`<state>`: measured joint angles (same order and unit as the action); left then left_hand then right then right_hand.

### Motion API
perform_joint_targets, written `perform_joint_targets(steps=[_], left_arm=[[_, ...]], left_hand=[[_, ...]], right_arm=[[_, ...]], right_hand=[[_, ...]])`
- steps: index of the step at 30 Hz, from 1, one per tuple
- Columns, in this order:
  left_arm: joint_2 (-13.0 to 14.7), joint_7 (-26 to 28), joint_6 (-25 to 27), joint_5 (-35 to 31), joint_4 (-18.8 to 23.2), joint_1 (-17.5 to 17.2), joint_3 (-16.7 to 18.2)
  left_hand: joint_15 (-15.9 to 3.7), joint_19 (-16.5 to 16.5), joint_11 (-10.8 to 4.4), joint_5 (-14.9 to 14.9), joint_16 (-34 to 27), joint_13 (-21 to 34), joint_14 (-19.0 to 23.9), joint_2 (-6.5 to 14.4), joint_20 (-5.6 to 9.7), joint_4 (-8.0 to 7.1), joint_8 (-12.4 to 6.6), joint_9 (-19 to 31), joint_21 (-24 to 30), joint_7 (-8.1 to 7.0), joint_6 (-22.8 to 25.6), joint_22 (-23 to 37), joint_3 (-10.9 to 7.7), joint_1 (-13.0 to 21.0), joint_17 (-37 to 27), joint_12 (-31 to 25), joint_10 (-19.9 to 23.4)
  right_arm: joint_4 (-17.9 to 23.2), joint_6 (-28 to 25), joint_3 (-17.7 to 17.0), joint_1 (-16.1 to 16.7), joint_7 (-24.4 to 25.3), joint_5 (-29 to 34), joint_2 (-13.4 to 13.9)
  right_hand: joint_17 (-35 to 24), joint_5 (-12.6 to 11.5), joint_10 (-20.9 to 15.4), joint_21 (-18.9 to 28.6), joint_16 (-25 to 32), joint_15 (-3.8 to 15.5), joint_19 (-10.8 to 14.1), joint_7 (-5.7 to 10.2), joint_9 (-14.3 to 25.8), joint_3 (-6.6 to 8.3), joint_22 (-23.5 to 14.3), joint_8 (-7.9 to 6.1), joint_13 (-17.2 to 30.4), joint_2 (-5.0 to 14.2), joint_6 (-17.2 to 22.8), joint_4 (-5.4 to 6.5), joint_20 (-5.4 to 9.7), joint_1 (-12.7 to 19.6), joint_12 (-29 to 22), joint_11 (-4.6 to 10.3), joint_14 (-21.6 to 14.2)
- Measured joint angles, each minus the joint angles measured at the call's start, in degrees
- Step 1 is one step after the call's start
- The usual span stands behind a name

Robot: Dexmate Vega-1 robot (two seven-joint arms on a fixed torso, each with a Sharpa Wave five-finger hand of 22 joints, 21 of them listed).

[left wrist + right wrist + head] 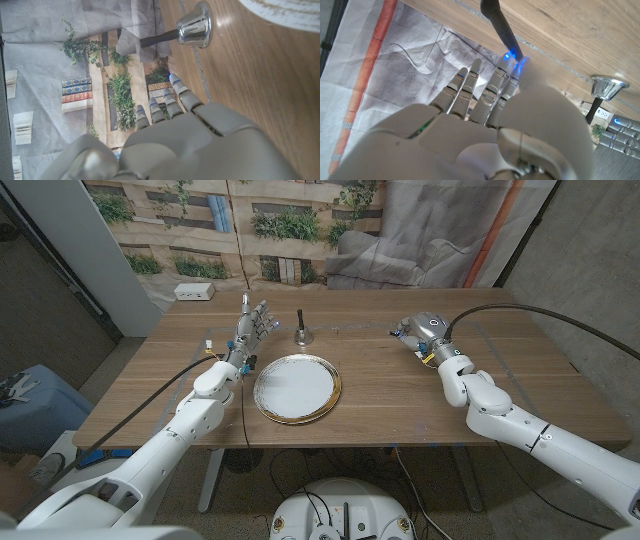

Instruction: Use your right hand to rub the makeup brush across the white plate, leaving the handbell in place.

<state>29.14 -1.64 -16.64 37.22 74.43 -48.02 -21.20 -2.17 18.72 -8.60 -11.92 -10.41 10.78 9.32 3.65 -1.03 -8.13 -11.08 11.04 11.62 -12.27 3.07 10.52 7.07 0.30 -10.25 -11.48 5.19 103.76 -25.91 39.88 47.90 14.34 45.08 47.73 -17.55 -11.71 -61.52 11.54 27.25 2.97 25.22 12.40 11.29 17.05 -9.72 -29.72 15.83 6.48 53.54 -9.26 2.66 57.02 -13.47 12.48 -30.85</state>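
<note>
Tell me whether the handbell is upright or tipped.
Upright: the handbell stands on its mouth behind the plate, handle pointing up.

A wooden counter (400, 395) fills the middle – behind it at 12 o'clock hang a printed plant-and-shelf backdrop (200, 230) and grey draped cloth (430, 230).

handbell (299, 332) behind plate (297, 389)

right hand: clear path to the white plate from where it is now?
Probably yes. The right hand is held above the table to the right of the white plate, with bare wood between them. The handbell stands behind the plate, off that line.
</note>
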Motion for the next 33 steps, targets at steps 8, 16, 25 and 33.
perform_joint_targets(steps=[8,16,25,33], left_arm=[[0.00,0.03,0.00,0.00,0.01,-0.01,0.01],[0.00,0.05,0.00,0.00,0.01,-0.03,0.02],[0.00,0.05,0.00,0.00,0.01,-0.03,0.02],[0.00,0.05,0.00,0.00,0.01,-0.03,0.02]], left_hand=[[0.00,0.00,0.00,0.00,0.00,0.00,0.00,0.00,0.00,0.00,0.00,0.00,0.00,0.00,0.00,0.00,0.00,0.00,0.00,0.00,0.00],[0.00,0.00,0.00,0.00,0.00,0.00,0.00,0.00,0.00,0.00,0.00,0.00,0.00,0.00,0.00,0.00,0.00,0.00,0.00,0.00,0.00],[0.00,0.00,0.00,0.00,0.00,0.00,0.00,0.00,0.00,0.00,0.00,0.00,0.00,0.00,0.00,0.00,0.00,0.00,0.00,0.00,0.00],[0.00,0.00,0.00,0.00,0.00,0.00,0.00,0.00,0.00,0.00,0.00,0.00,0.00,0.00,0.00,0.00,0.00,0.00,0.00,0.00,0.00]], right_arm=[[-0.55,-0.85,0.97,-0.45,-1.53,1.90,-0.02],[-1.22,-1.42,2.10,-1.12,-3.40,3.71,-0.30],[-1.97,-1.64,3.48,-2.04,-5.24,6.17,-0.49],[-2.64,-1.65,4.52,-2.74,-6.92,7.64,-0.99]], right_hand=[[0.00,0.01,0.00,0.00,0.00,0.00,0.00,0.00,0.00,0.00,0.00,0.00,0.00,0.00,0.00,0.00,0.00,0.00,0.00,0.00,0.00],[0.00,0.01,0.00,0.00,0.00,0.00,0.00,0.00,0.01,0.00,0.00,0.01,0.00,0.00,0.00,0.00,0.00,0.00,0.00,0.00,0.00],[-0.01,0.02,0.00,0.00,0.00,0.00,0.00,-0.32,0.02,0.00,0.00,0.14,-0.01,0.00,0.32,0.00,0.00,0.00,0.00,0.01,0.01],[-0.01,0.02,0.00,0.00,0.00,0.00,0.00,-0.32,0.04,0.00,0.00,0.23,-0.01,0.00,0.32,0.00,0.00,0.00,0.00,0.00,0.01]])
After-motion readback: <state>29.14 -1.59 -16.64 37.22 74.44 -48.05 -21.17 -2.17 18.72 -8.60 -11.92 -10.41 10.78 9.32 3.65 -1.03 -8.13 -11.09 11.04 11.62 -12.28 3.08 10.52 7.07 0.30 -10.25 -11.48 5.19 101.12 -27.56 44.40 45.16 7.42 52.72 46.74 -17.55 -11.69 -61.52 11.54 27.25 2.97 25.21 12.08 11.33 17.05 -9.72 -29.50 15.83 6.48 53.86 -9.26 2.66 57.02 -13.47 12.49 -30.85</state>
